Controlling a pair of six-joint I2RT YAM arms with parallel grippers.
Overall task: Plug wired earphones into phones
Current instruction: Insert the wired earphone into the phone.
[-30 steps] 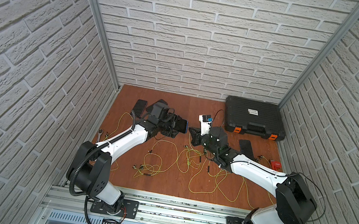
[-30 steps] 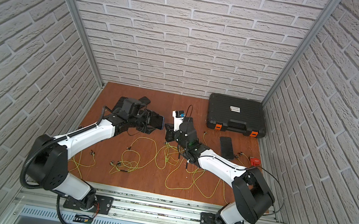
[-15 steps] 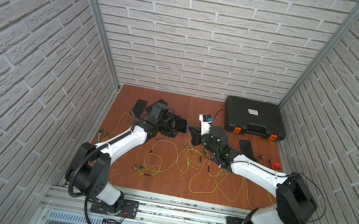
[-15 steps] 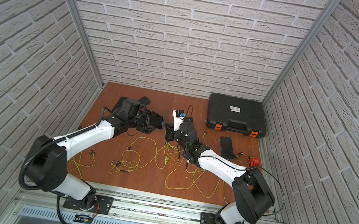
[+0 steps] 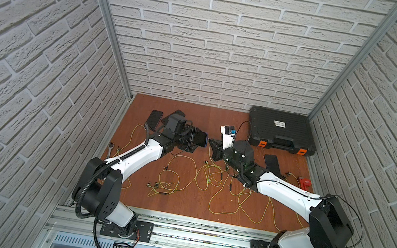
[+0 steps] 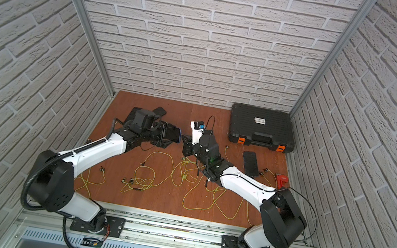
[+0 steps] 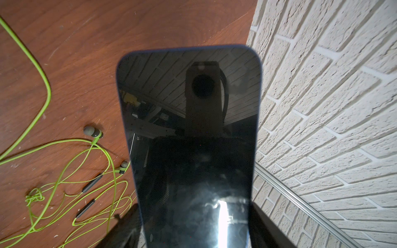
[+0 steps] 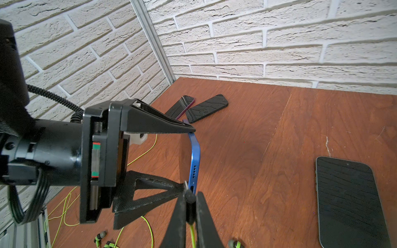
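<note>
My right gripper has risen slightly since a moment ago. My left arm stays where it was, with the tips of both arms almost meeting.

My right gripper [image 8: 190,194] is squeezed tight on a small dark plug [image 8: 190,203]. A yellow-green cord [image 8: 192,234] hangs down from the plug, between my fingers. The plug's shiny tip sits just beside the little hole in the blue edge of the held phone [image 8: 195,156]. I cannot tell if the tip touches it.

My left gripper [image 8: 188,159] is clamped on that phone, with one finger on each long side. It holds the phone up off the table [image 8: 279,133]. The end with the holes faces my right gripper.

Under my left gripper, tangled cords [image 7: 35,196] lie in loose loops on the wood. Small earbuds [image 7: 93,132] and thin dark remotes [image 7: 92,182] lie among them.

A bit off to the side of my right gripper, a flat phone [image 8: 348,199] lies on the table by itself.

Farther off, past my left gripper, two far phones [image 8: 206,108] lie close together near the corner of the walls.

Farthest away, well past my right gripper, a big black case [image 5: 280,130] with orange latches sits by the back wall.
</note>
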